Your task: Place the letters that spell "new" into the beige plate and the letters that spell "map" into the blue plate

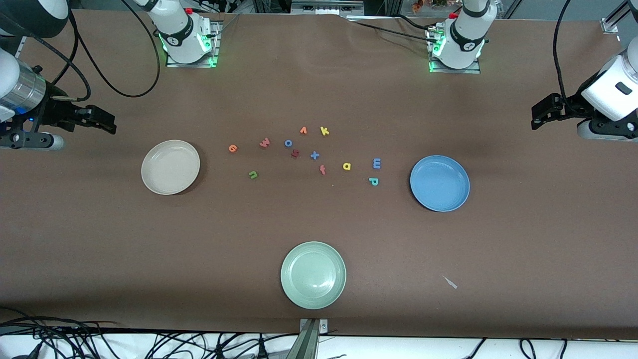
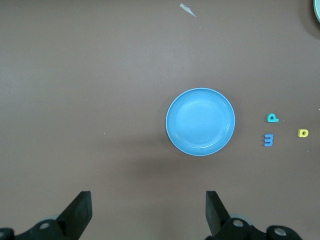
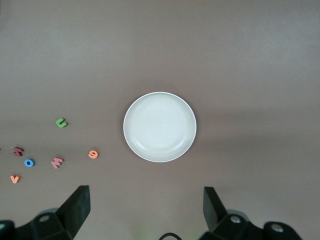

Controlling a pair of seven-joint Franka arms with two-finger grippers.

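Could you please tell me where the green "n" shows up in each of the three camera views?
Front view: the green "n" lies on the table between the beige plate and the other letters, nearer the camera than the orange "e".
Left wrist view: not in it.
Right wrist view: the green "n" lies beside the beige plate.
Shared landmark: the beige plate.

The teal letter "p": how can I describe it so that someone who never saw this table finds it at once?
Start at the blue plate toward the left arm's end of the table. Beside it, toward the middle of the table, lie three small foam letters close together. The teal "p" is the one nearest the front camera; the blue "m" lies just farther from the camera, and the yellow "a" lies more toward the middle.
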